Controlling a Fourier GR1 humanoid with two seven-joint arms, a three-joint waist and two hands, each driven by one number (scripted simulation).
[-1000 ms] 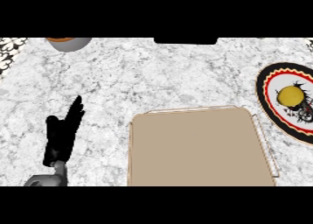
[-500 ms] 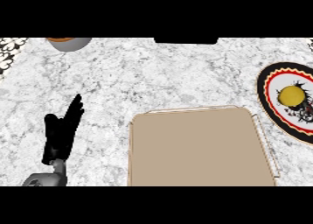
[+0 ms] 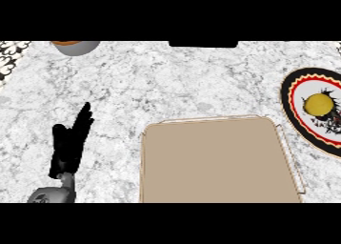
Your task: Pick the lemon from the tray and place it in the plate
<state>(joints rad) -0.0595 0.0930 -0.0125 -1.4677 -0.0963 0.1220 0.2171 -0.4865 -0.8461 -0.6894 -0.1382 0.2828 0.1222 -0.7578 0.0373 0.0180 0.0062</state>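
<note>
Lemon point(image 3: 319, 103) located on plate point(image 3: 297, 86), at right edge of counter point(image 3: 187, 81); resting on plate surface, just beside a dark pattern. Tray point(image 3: 215, 162) at centre-bottom, holding nothing visible. Tray and plate near each other, right rim of tray close to plate edge, not overlapping.

Left hand point(image 3: 69, 143) at lower left of counter, well apart from tray and plate. Fingers straight, pointing up, holding nothing. At rest, not reaching. Right hand absent from view; state not observable.

Task status, judged from present layout: pick complete, placement complete. Lemon off tray and seated within plate rim. No contact between any hand and lemon. Nothing left to transfer. Remaining item, if any: confirmation that lemon sits stable and does not roll toward rim.

Bowl point(image 3: 75, 46) at upper left edge, partly cut off; not involved.
</note>
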